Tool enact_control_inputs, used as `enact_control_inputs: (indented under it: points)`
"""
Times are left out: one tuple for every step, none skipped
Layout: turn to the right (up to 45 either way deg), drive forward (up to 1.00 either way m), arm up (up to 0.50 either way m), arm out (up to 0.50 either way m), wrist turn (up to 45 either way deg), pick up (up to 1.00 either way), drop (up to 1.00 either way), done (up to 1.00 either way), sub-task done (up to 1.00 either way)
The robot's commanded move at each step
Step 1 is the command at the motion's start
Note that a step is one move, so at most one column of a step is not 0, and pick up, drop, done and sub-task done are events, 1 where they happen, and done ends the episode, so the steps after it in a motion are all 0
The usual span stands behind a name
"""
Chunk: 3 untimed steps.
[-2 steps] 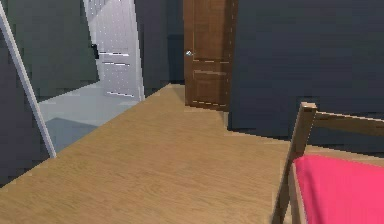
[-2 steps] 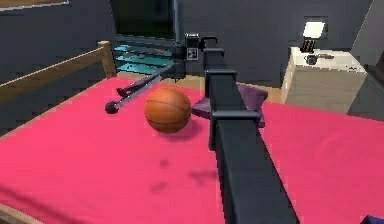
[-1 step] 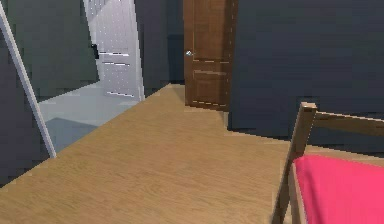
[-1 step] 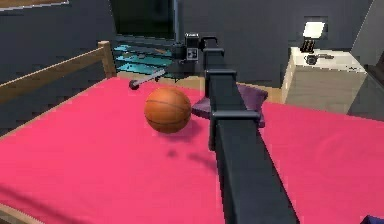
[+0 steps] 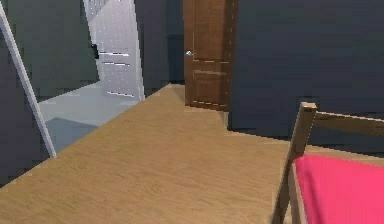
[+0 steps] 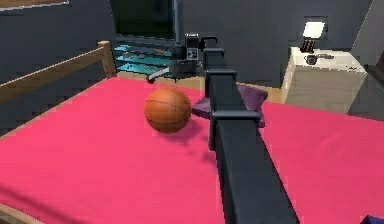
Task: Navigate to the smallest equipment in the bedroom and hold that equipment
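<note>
The bed (image 6: pixel 90 150) takes up most of the room from where I stand. Its pink cover spreads across the arm side view, with a wooden rail (image 6: pixel 55 78) along its left edge. The arm (image 6: pixel 240 140), a dark square bar, reaches out over the cover from the bottom edge. Past the bed's far side stands a teal rack (image 6: pixel 130 55) of glassy shelves with a dark screen (image 6: pixel 145 18) above it, against a dark wall. Off to the right, a pale nightstand (image 6: pixel 320 85) carries a small lamp (image 6: pixel 313 33) and a small dark thing I cannot make out. A flat purple cushion (image 6: pixel 250 98) lies on the cover, partly hidden behind the arm.

The forward view takes in a wooden floor (image 5: pixel 150 150), a brown panelled door (image 5: pixel 208 55) and a white door (image 5: pixel 115 50) standing open on a paler room at the left. In its lower right is one corner of the bed, where a wooden post (image 5: pixel 300 140) rises beside the pink mattress. The arm side view gives the bed's top and what lies on it.

The basketball (image 6: pixel 168 108) sits on the pink cover near the bed's middle, just left of the arm. It is round and orange, crossed by thin dark seams. The end effector (image 6: pixel 165 68) shows farther up the picture than the ball, with the rack right behind it, so I cannot tell whether it is grasping anything.
</note>
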Motion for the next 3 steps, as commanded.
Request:
enact_control_inputs:
  points:
    - [0.0, 0.0, -0.2, 0.0, 0.0, 0.0, 0.0, 0.0, 0.0]
    - [0.0, 0.0, 0.0, 0.0, 0.0, 1.0, 0.0, 0.0, 0.0]
    - [0.0, 0.0, 0.1, 0.0, 0.0, 0.0, 0.0, 0.0, 0.0]
